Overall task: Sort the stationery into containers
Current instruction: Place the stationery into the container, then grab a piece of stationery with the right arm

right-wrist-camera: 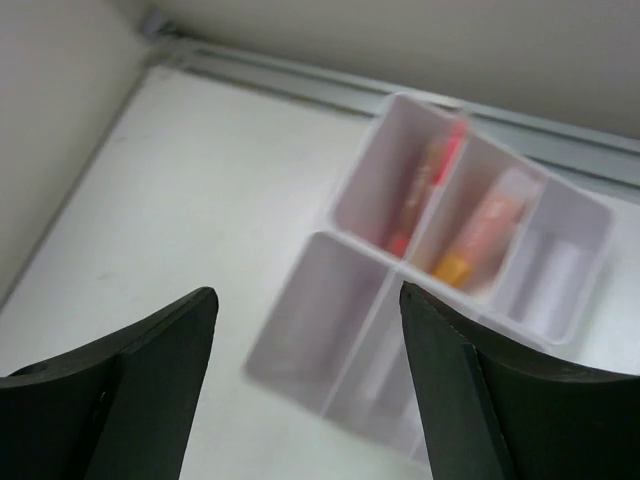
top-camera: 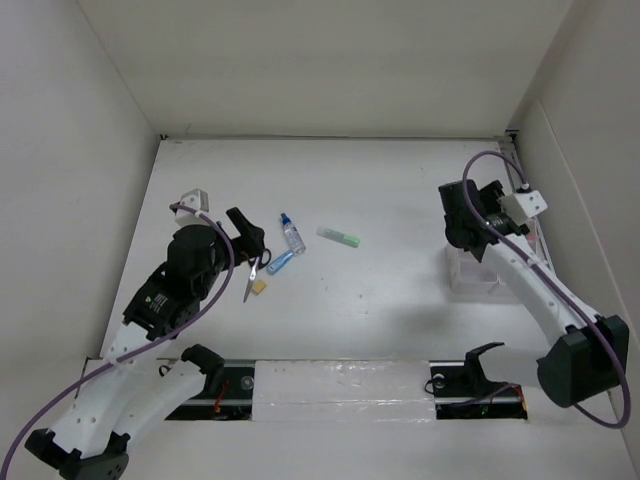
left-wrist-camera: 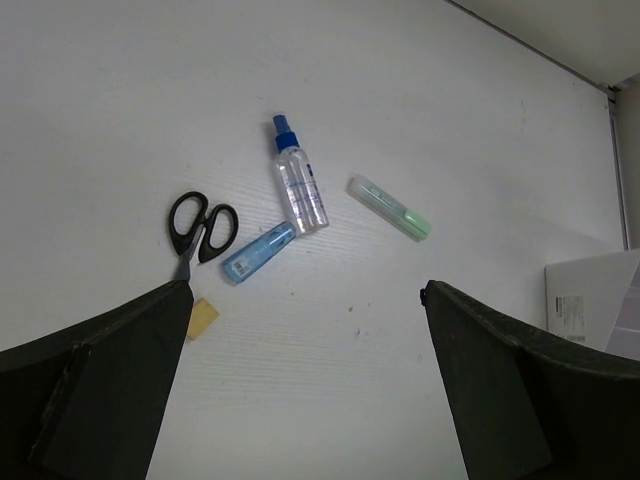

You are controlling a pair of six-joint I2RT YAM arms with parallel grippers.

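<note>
Trouble may come if the left gripper (left-wrist-camera: pixel 305 288), spread wide above the bench (left-wrist-camera: pixel 300 410), clips the blue marker (left-wrist-camera: pixel 257 253) just beside the scissors (left-wrist-camera: pixel 200 228), while the right gripper (right-wrist-camera: pixel 305 292) hangs spread and empty over the organiser (right-wrist-camera: pixel 420 101).

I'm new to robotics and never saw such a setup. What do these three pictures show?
Two arms are bolted to a table. One picture looks down from above; the other two come from cameras on each wrist, the dark shapes being that arm's own fingers. The left gripper is open near scissors, a clear bottle, a blue marker, a green marker and an eraser. The right gripper, open too, faces an organiser holding a red pen and an orange marker. Neither holds anything.
</note>
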